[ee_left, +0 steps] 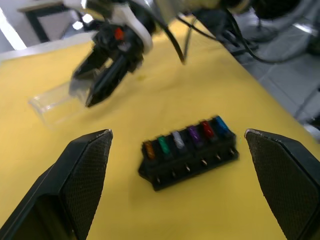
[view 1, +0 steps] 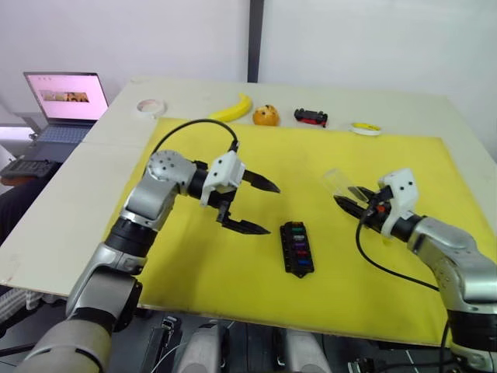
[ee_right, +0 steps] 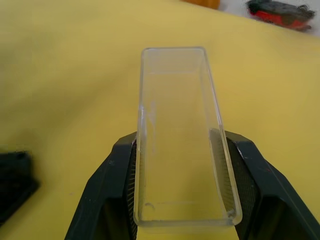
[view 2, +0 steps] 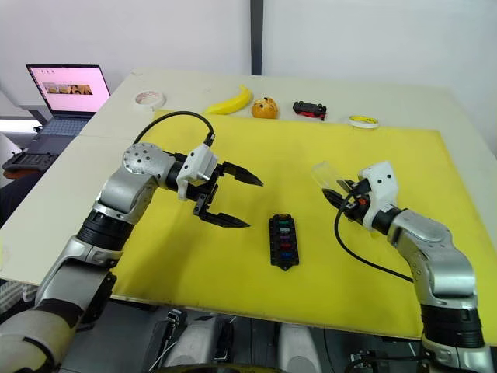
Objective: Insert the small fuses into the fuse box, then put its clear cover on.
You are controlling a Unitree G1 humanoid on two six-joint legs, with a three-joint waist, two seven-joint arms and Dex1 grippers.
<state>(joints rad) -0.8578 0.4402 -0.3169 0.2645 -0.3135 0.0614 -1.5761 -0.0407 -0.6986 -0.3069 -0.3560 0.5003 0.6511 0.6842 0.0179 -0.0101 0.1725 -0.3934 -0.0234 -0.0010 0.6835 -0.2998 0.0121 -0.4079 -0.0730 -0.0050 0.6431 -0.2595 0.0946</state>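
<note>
The black fuse box lies on the yellow mat near its front middle, with several small fuses in orange, green, grey, purple, red and blue seated in a row in its slots. My left gripper hovers open just left of the box, nothing between its fingers. My right gripper is to the right of the box and above the mat, shut on the clear cover, which sticks out from the fingers toward the far side.
Along the far table edge sit a tape roll, a banana, an orange, a red-and-black toy car and a yellow-rimmed lid. A laptop stands off the table's left side.
</note>
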